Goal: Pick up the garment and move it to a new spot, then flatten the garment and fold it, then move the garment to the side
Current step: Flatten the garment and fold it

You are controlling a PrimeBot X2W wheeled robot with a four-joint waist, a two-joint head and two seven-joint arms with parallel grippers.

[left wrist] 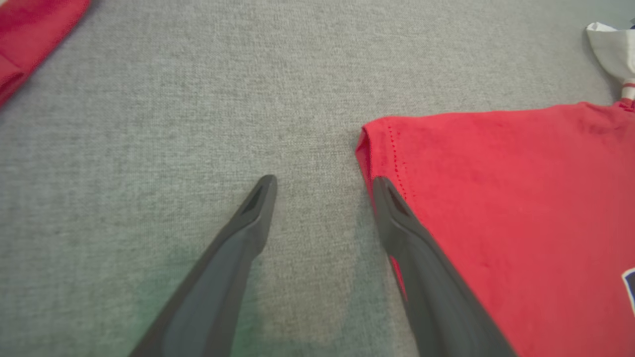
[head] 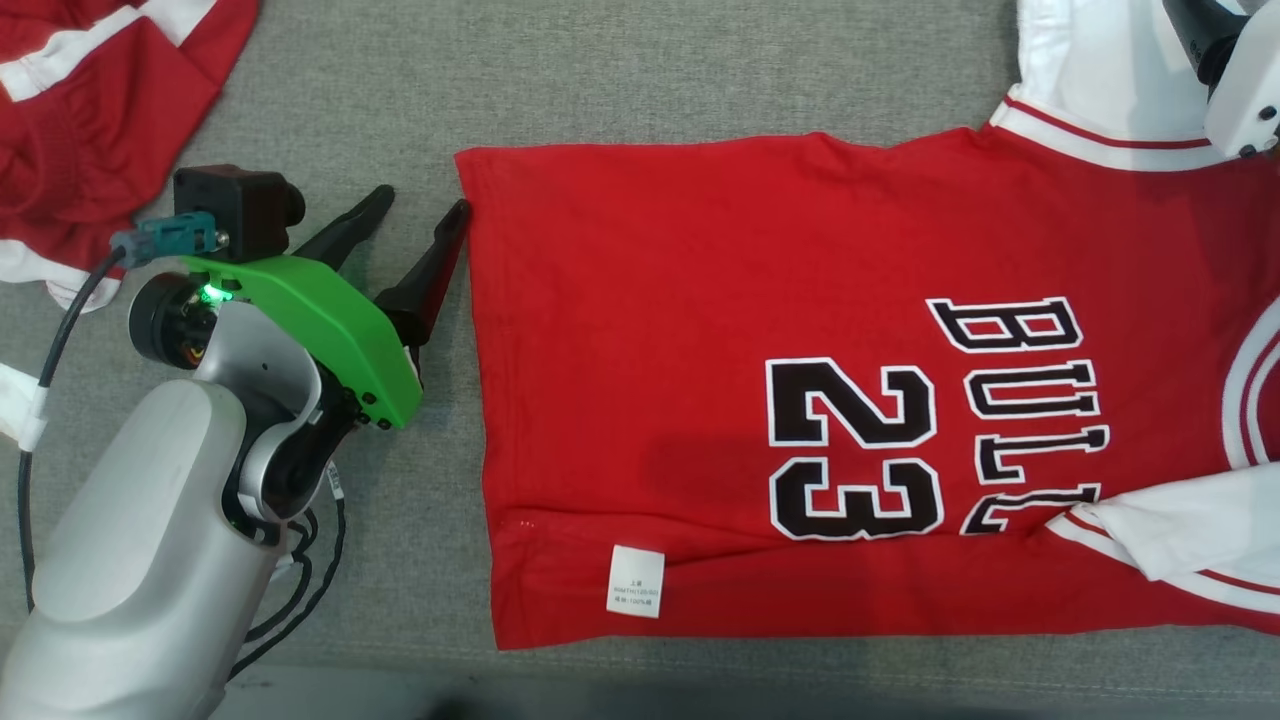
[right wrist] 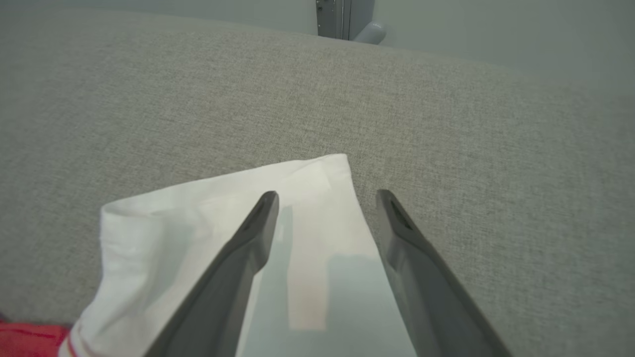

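Red spare jersey [head: 100, 110] left of garment [head: 700, 330]

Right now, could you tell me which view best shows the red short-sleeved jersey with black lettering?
The head view: the red jersey lies spread flat, number and lettering visible. The left wrist view catches one hem corner; the right wrist view, a white sleeve.

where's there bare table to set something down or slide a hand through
Widest bare cloth: the far strip of table beyond the jersey, right of the crumpled red garment. A thin strip runs along the jersey's near edge. Crowded: the gap by the hem, where the left gripper fingers sit.
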